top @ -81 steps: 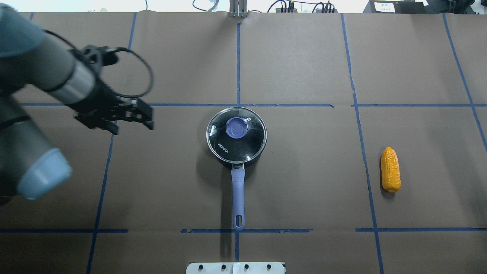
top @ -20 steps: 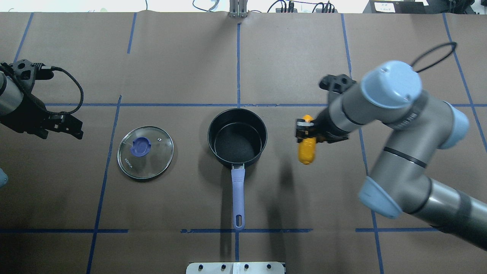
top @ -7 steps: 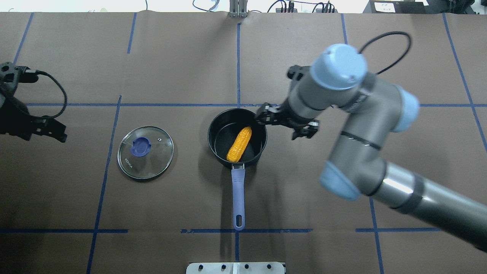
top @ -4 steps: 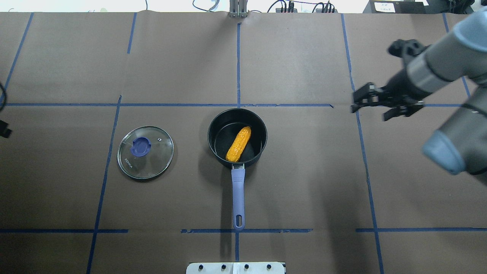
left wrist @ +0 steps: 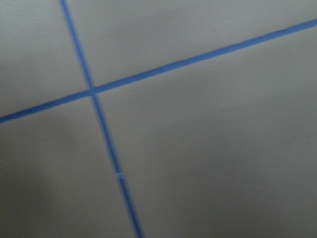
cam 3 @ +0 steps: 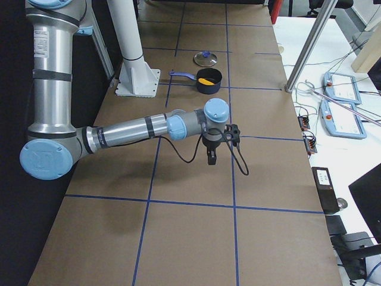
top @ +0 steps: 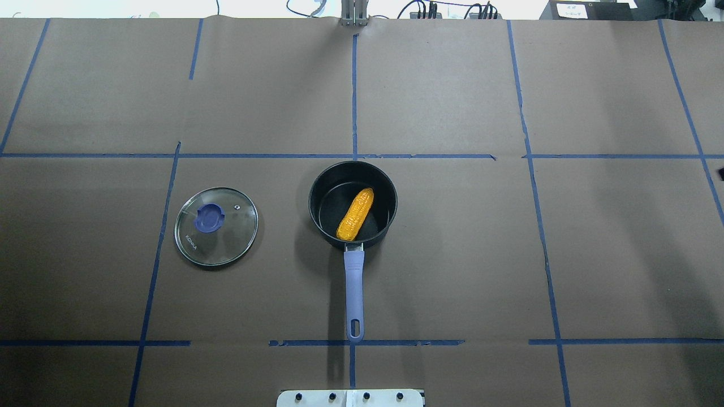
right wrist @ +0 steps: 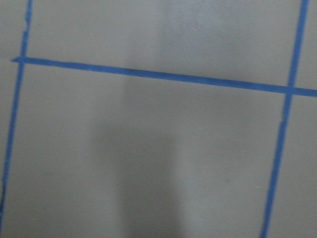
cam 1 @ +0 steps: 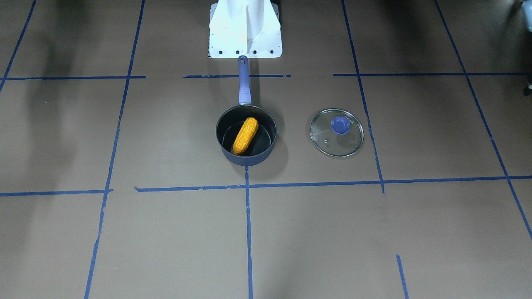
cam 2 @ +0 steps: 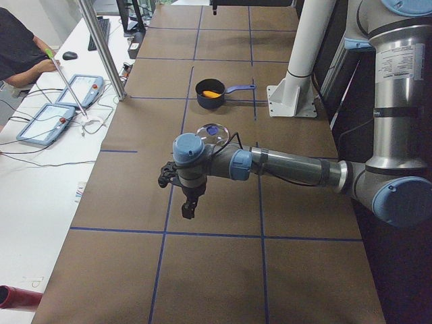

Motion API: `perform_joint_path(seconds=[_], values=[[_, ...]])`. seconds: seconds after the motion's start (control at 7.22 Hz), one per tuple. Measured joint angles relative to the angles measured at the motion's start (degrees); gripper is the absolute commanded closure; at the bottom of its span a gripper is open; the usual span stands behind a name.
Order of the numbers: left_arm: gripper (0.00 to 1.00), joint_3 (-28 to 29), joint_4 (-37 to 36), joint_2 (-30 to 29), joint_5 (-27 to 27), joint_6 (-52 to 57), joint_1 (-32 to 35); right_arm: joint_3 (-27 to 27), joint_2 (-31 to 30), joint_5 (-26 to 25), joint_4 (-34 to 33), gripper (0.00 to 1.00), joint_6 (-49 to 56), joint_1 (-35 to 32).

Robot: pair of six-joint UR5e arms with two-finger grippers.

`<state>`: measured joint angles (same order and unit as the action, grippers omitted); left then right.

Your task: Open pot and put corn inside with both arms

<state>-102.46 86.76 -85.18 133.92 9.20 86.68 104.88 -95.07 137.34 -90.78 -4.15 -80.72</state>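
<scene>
The dark navy pot [top: 314, 198] stands open at the table's middle, its periwinkle handle [top: 354, 282] pointing toward the robot base. The yellow-orange corn [top: 355, 213] lies slanted inside it, as the front view shows too [cam 1: 245, 136]. Both arms are out of the overhead and front views. In the exterior left view the left gripper [cam 2: 189, 206] hangs over bare paper, far from the pot [cam 2: 210, 102]. In the exterior right view the right gripper [cam 3: 211, 156] hangs likewise, far from the pot [cam 3: 209, 89]. The left one is open; I cannot tell whether the right one is open or shut.
The glass lid [top: 216, 226] with its blue knob lies flat on the paper on the robot's left of the pot, also in the front view [cam 1: 337, 133]. The white robot base [cam 1: 245, 29] stands behind the handle. Both wrist views show only brown paper and blue tape lines.
The right arm has pulled back to the right and left the overhead view. The last bit of the left gripper has gone off the left edge. Pot, corn and lid have not moved.
</scene>
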Motion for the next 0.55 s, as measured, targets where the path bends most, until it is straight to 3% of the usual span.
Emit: perform_joint_path(seconds=[0.28, 0.55], values=[[0.00, 0.19, -3.79, -0.49, 0.39, 0.97, 2.53, -5.81, -0.58, -0.90, -4.27, 0.00, 16.59, -6.65], [0.00, -0.66, -6.48, -0.42, 0.67, 0.01, 2.95, -7.11, -0.97, -0.78, -4.88, 0.00, 18.80, -7.73]])
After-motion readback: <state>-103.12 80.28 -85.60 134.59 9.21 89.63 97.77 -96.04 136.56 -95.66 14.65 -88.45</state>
